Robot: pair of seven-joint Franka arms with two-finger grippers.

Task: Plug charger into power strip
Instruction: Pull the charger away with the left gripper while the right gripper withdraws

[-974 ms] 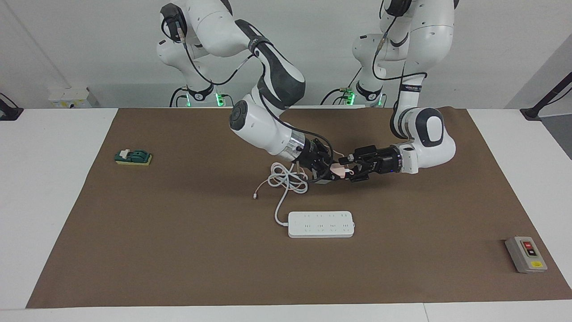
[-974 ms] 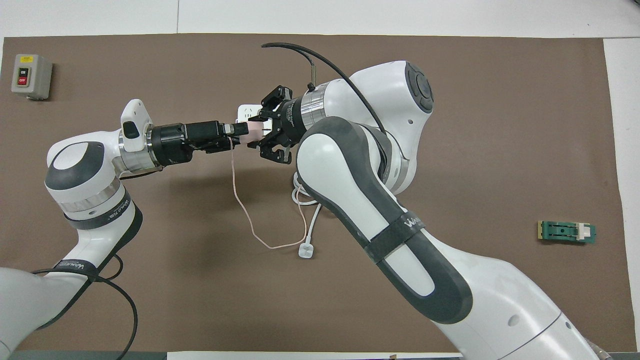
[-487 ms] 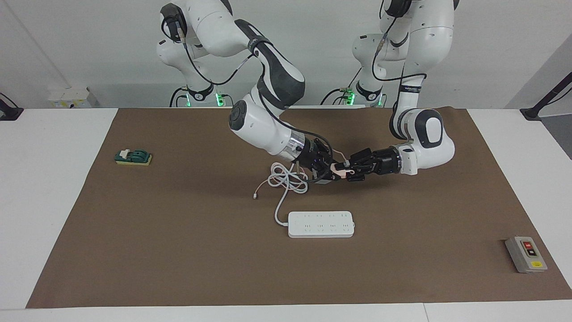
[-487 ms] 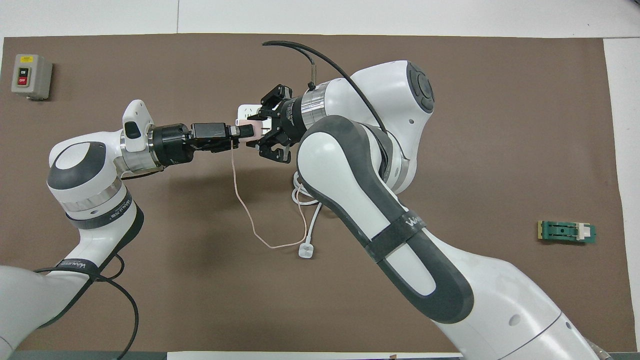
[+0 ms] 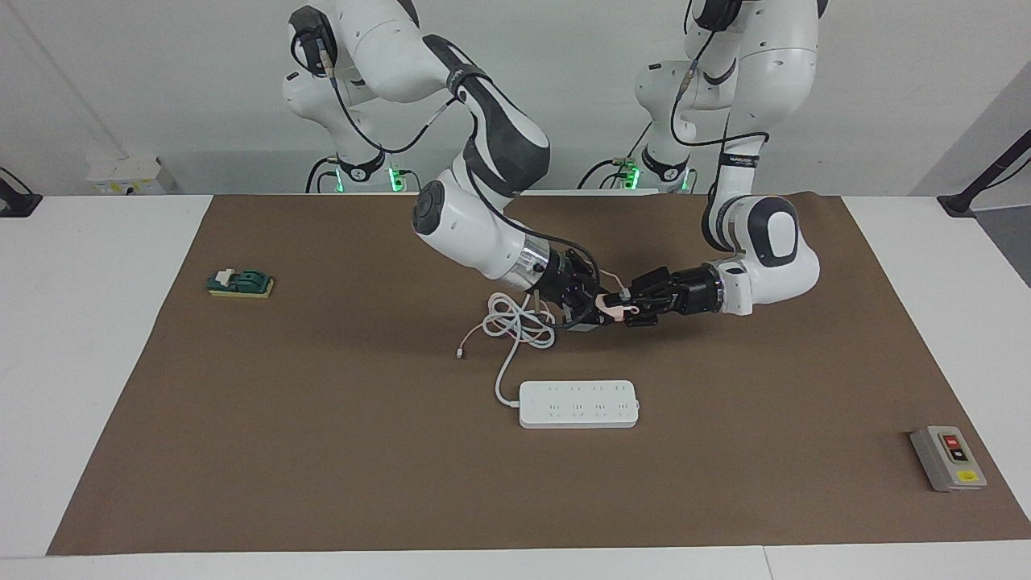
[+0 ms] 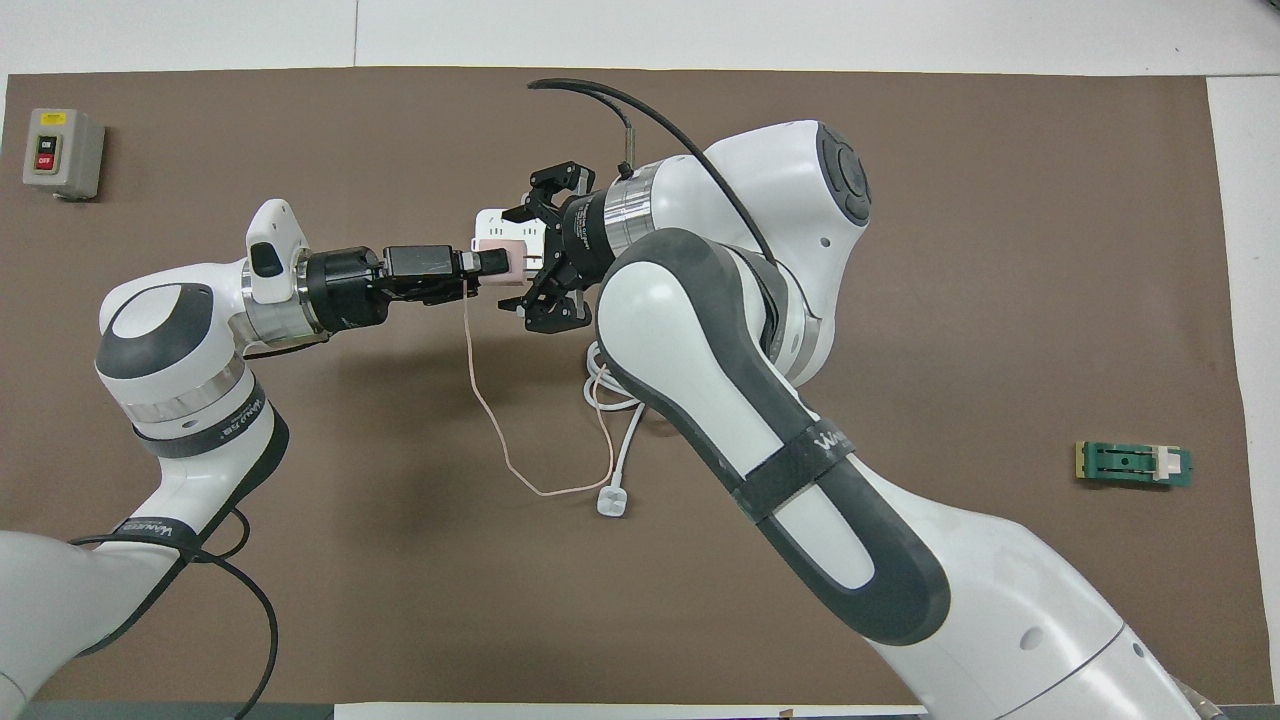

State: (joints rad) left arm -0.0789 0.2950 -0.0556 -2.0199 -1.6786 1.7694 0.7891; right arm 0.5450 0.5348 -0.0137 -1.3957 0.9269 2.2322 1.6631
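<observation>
The pale pink charger point(image 5: 610, 303) hangs in the air between my two grippers, and it also shows in the overhead view point(image 6: 507, 262). My left gripper point(image 5: 635, 307) is shut on it from the left arm's side. My right gripper point(image 5: 594, 311) faces it from the right arm's side with its fingers spread around it. The thin pink cable point(image 6: 480, 400) hangs down to the mat. The white power strip point(image 5: 578, 403) lies flat on the mat, below the grippers in the facing view. Only its corner point(image 6: 489, 217) shows in the overhead view.
The strip's thick white cord lies coiled point(image 5: 517, 324) under the right arm, with a white plug point(image 6: 611, 501) on the mat. A grey switch box point(image 5: 948, 457) stands at the left arm's end. A green block point(image 5: 240, 283) lies at the right arm's end.
My left gripper has closed on the charger. My right gripper's fingers have spread apart. The charger has stayed in place between them.
</observation>
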